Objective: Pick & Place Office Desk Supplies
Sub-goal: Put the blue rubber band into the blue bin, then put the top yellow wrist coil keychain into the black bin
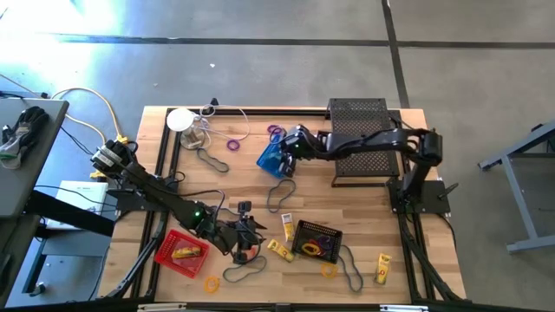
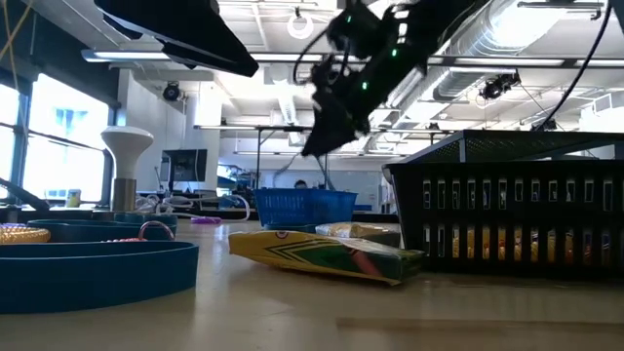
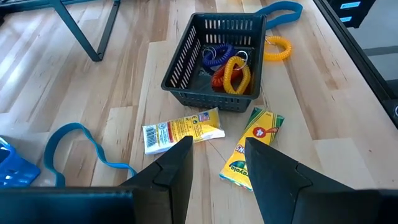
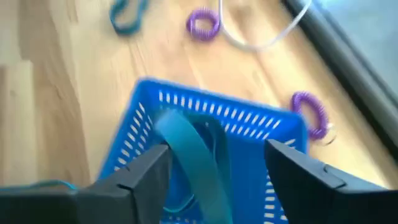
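One band loop (image 4: 193, 155) between end-effector fingers (image 4: 146, 171)

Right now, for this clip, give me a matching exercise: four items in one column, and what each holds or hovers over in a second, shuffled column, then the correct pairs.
Column one:
1. blue basket
2. red basket
3. small black basket
4. left gripper

Column two:
A. coiled rings in purple, yellow and orange-red
B. a yellow item
C. a teal band loop, with the right gripper open just above
D. open over a yellow packet and a crayon box

Pairs: 1-C, 2-B, 3-A, 4-D
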You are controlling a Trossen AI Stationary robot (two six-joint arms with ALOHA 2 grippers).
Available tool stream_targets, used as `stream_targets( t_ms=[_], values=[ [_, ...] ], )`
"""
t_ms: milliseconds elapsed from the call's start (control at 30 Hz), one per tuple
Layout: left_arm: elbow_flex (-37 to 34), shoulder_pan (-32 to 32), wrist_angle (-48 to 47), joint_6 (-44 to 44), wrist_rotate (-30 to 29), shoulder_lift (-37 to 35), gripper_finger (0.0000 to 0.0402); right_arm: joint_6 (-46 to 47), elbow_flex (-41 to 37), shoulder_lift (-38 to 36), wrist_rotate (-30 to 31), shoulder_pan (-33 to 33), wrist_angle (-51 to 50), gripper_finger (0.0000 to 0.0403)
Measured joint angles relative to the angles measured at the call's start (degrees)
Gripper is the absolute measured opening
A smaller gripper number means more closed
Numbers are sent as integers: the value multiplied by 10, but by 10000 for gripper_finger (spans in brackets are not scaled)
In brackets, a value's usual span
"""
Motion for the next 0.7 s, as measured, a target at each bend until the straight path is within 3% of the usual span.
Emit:
stream_targets(
  t_ms=[233,533,700],
  values=[
    [0,0,-1,0,0,0,139,-15,1,-53,39,28,-18,269],
    [0,0,0,-1,-2,0,139,-11,0,-53,63,34,-37,254],
    [0,0,-37,9,-56,-13,139,-11,0,-53,63,52,-42,248]
  ],
)
